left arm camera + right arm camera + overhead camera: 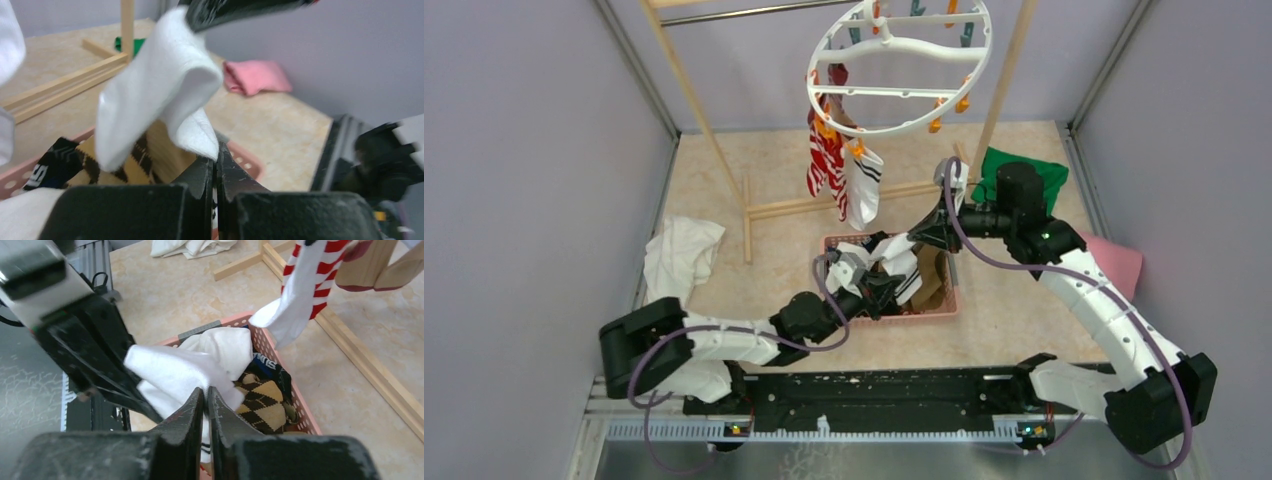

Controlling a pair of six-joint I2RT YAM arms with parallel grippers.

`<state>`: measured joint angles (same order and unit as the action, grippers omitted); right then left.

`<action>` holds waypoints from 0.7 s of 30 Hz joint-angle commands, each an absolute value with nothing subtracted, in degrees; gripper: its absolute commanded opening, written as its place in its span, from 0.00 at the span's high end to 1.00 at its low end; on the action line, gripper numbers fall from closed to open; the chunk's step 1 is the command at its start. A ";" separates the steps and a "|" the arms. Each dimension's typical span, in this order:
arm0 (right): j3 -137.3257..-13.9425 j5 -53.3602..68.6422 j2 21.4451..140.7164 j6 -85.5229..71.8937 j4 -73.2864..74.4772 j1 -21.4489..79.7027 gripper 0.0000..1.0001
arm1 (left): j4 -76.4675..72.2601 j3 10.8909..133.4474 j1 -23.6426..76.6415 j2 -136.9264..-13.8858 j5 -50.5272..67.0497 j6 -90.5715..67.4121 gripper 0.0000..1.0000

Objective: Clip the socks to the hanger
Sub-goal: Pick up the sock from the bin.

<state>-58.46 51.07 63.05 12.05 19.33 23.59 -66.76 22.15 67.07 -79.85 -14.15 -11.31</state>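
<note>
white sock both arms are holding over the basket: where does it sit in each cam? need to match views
Top external: white sock at centre, over the pink basket.
Left wrist: white sock upper centre-left, large and draped; basket rim behind and below it.
Right wrist: white sock at centre; basket wall to its right.
Shared landmark: the pink basket.
</note>
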 commanded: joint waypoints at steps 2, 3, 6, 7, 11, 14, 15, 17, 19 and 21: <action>-58.36 47.54 60.97 13.46 18.72 21.39 0.81 | -55.09 22.27 66.56 -65.95 -4.65 -25.78 1.00; -58.62 47.28 60.75 14.21 19.29 20.88 0.75 | -53.33 22.05 66.49 -64.03 -3.34 -27.85 1.00; -60.44 47.08 59.74 16.79 21.87 19.66 0.60 | -51.39 20.09 65.89 -59.36 -1.96 -35.06 1.00; -61.27 47.37 59.34 18.06 23.25 19.27 0.56 | -51.41 19.14 65.34 -58.32 -1.64 -38.37 1.00; -64.63 50.63 58.07 24.37 29.01 18.11 0.46 | -54.00 15.58 59.92 -55.80 3.73 -51.57 1.00; -65.62 58.95 57.34 37.11 38.69 18.13 0.43 | -56.70 13.70 55.58 -55.00 6.98 -59.53 1.00; -65.54 62.88 57.19 45.11 44.30 18.11 0.42 | -56.81 13.68 54.46 -54.80 7.83 -60.90 1.00; -64.70 67.95 57.00 70.60 56.40 18.11 0.40 | -56.53 14.05 53.13 -54.44 8.76 -62.34 1.00; -62.71 69.75 57.09 89.12 65.75 18.11 0.34 | -54.83 14.94 52.62 -54.08 8.49 -63.86 1.00; -60.13 70.46 57.40 96.76 68.12 18.11 0.30 | -52.29 16.31 52.48 -54.17 8.19 -65.59 1.00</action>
